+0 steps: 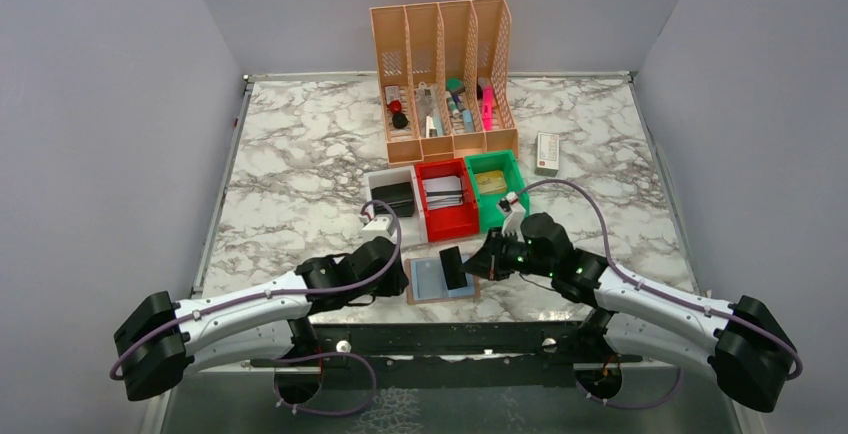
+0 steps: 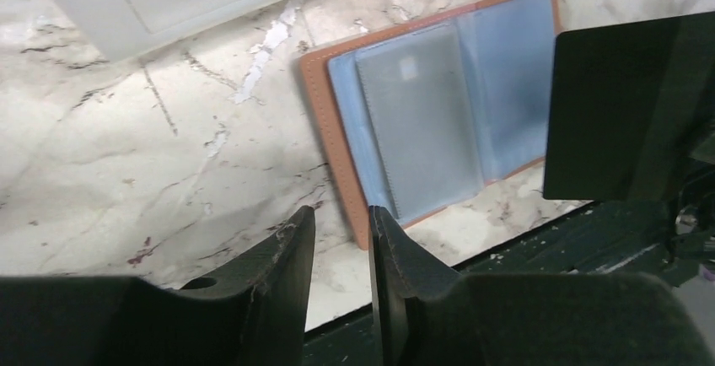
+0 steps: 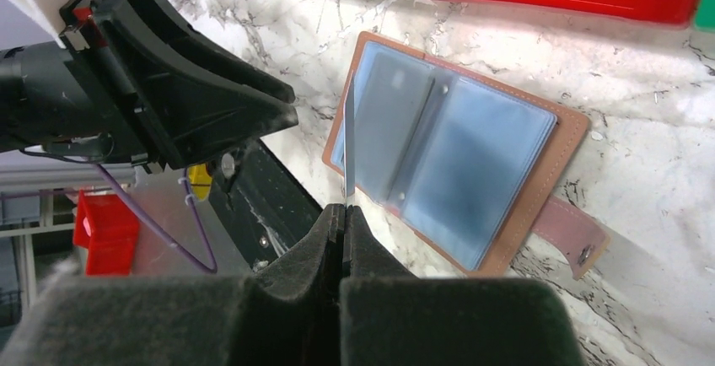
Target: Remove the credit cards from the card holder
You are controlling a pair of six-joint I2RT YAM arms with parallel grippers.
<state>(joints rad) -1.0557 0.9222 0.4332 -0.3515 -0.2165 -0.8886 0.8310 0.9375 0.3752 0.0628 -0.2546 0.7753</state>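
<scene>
The tan-brown card holder (image 1: 428, 284) (image 2: 325, 121) (image 3: 472, 155) lies open near the table's front edge, its bluish clear sleeves facing up. A greyish credit card (image 2: 422, 121) (image 3: 392, 121) sits in its left sleeve. My right gripper (image 1: 473, 264) (image 3: 344, 210) is shut on a dark credit card (image 1: 453, 267) (image 2: 624, 113), which hangs above the holder. That card shows edge-on (image 3: 347, 142) in the right wrist view. My left gripper (image 1: 403, 281) (image 2: 341, 218) stands at the holder's left edge, low over the marble. Its jaws are slightly apart with nothing between them.
Behind the holder stand a white bin (image 1: 378, 186) with a black case (image 1: 397, 197), a red bin (image 1: 428, 216) holding cards, and a green bin (image 1: 515, 169). An orange file organizer (image 1: 445, 74) and a small white box (image 1: 547, 152) sit farther back. A dark rail (image 1: 450, 339) runs along the front edge.
</scene>
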